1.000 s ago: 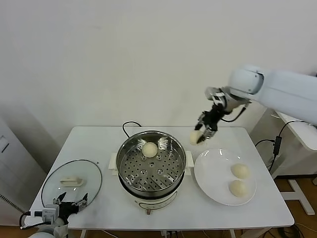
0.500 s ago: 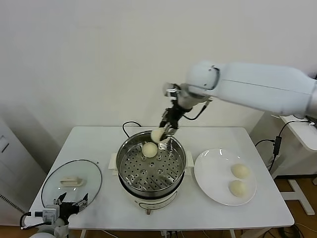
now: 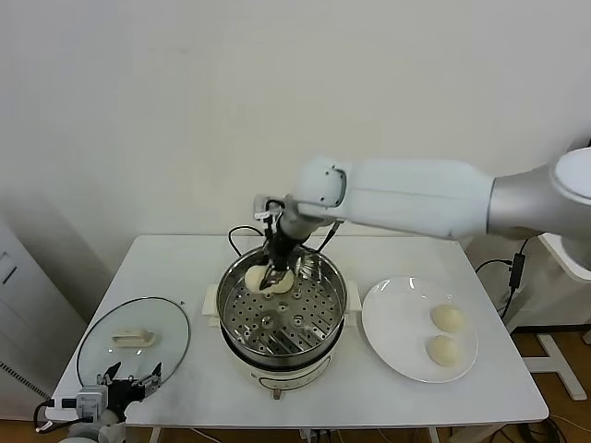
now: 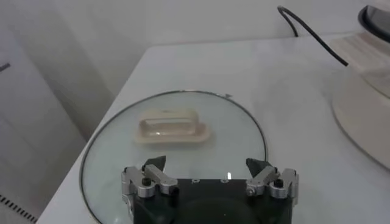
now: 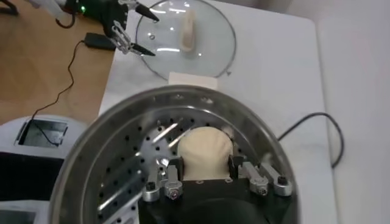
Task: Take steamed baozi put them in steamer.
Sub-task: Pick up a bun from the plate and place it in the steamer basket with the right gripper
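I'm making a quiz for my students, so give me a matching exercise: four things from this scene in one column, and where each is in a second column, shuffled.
Things:
1. glass lid
2. right gripper
3. plate
4. left gripper

Places:
A. over the lid's near edge, open
B. inside the steamer, holding a bun
C. flat on the table, left of the steamer
D. right of the steamer, carrying two buns

Pairs: 1-C, 2-B, 3-D, 4-A

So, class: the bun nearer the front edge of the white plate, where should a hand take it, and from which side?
Grip the front bun across its rounded middle, coming straight down: it sits low on the flat plate, clear of the other bun.
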Motion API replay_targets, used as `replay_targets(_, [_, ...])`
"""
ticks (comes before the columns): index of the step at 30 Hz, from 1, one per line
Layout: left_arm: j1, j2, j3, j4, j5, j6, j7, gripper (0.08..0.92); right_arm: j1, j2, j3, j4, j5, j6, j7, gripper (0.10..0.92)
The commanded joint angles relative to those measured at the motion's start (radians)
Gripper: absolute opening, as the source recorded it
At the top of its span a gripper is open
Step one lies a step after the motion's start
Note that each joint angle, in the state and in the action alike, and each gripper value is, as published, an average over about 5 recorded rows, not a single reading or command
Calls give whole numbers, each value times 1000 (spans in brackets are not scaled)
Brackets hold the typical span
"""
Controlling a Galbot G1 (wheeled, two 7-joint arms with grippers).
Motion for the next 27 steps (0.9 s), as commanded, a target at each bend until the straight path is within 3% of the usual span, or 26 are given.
replay_targets(1, [4,-1,-3,-1,1,-1,0,823,-82,38,9,-7,-13,-31,76,467])
replay_targets(18, [12,-2,-8,-5,3,-2,0,823,-136,47,23,-15,-12,-53,150,477])
replay_targets(27, [14,1,-11,-6,3,-3,0,823,-102,28,38,-11,-1,-56,133,706])
